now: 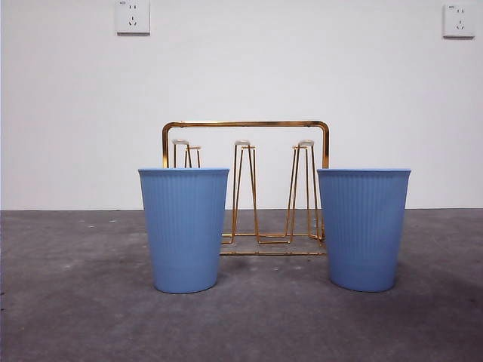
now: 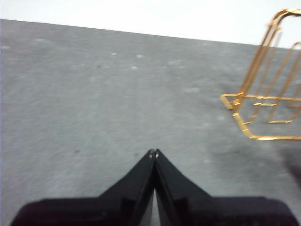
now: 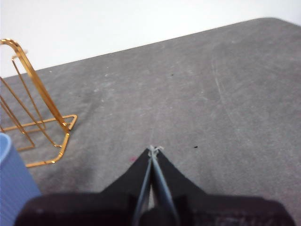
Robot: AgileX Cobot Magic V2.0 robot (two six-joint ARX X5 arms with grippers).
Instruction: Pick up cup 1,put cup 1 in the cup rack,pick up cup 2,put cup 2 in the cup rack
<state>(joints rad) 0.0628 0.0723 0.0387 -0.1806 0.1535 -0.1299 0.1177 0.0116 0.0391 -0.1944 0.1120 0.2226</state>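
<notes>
Both arms wait above the grey table [image 1: 75, 317]: the left gripper [image 2: 154, 153] and right gripper [image 3: 154, 149] have jaws pressed together, empty. Two blue cups, left [image 1: 184, 228] and right [image 1: 363, 228], stand upright just in front of the gold cup rack [image 1: 245, 125].

Left tool [image 2: 154, 152], right tool [image 3: 153, 149] closed.

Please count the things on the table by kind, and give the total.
Blue cups: 2, one at the left and one at the right
Gold wire cup rack: 1
Total: 3
</notes>
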